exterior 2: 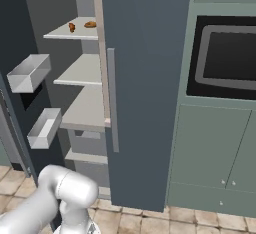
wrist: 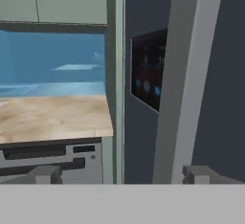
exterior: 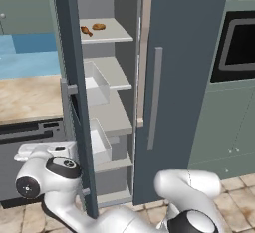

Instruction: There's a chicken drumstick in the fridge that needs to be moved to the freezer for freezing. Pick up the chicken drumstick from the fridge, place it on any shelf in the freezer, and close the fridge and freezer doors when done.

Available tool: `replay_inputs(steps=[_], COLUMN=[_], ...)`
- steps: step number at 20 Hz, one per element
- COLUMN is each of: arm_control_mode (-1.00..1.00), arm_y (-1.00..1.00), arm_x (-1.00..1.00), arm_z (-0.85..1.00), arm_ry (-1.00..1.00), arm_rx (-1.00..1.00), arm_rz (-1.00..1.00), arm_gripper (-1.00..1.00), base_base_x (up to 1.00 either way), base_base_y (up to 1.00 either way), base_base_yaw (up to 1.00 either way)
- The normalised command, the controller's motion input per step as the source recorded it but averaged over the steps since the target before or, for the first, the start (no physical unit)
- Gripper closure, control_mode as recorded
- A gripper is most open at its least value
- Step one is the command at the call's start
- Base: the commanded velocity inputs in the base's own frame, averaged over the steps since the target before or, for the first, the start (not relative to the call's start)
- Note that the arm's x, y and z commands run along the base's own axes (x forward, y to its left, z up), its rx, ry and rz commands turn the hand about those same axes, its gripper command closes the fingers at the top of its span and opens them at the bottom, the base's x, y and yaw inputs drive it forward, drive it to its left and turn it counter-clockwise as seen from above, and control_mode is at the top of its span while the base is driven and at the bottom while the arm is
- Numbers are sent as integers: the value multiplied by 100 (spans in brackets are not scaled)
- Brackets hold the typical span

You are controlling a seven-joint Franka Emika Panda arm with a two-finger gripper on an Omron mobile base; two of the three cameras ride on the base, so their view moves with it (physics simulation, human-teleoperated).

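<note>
pale green cabinet fronts (exterior 2: 210, 148) and a black built-in oven window (exterior 2: 227, 58) flank the tall slate-blue side-by-side unit. its left-hand door (exterior: 74, 97), the one with the black dispenser panel (wrist: 149, 70) and grey vertical bar handle (wrist: 184, 79), stands swung wide, showing a grey interior with white shelves (exterior: 112, 72) and clear plastic bins (exterior 2: 29, 73) on the door's inside. the right-hand slate-blue door (exterior 2: 145, 88) with its own grey bar handle (exterior 2: 113, 100) is shut.

on the top white shelf lies the tiny reddish-brown chicken drumstick (exterior: 86, 30), just beside a round golden-brown bun-like item (exterior: 98, 26); the two sit near each other but apart.

the white arm's two-finger gripper (wrist: 122, 175) hangs low outside the open door, facing its outer face near the handle, with a beige stone countertop (wrist: 52, 117) and blue wall to one side. its dark fingertips (wrist: 45, 174) stand spread wide with nothing between them, well away from the drumstick.
</note>
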Motion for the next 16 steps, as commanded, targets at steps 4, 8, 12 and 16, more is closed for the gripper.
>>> replay_inputs(steps=[4,8,12,16], arm_control_mode=[-100,-100,-100,-100], arm_y=[20,-5,-16,-27], arm_x=[21,19,19,21], arm_z=[-9,0,0,0], arm_ry=[-1,-5,-5,-6], arm_rx=[0,0,0,0], arm_rz=[-3,-7,-16,-18], arm_gripper=[-100,-100,-100,-100], base_base_x=[0,0,0,0], base_base_y=[0,0,0,0], base_base_yaw=[0,0,0,0])
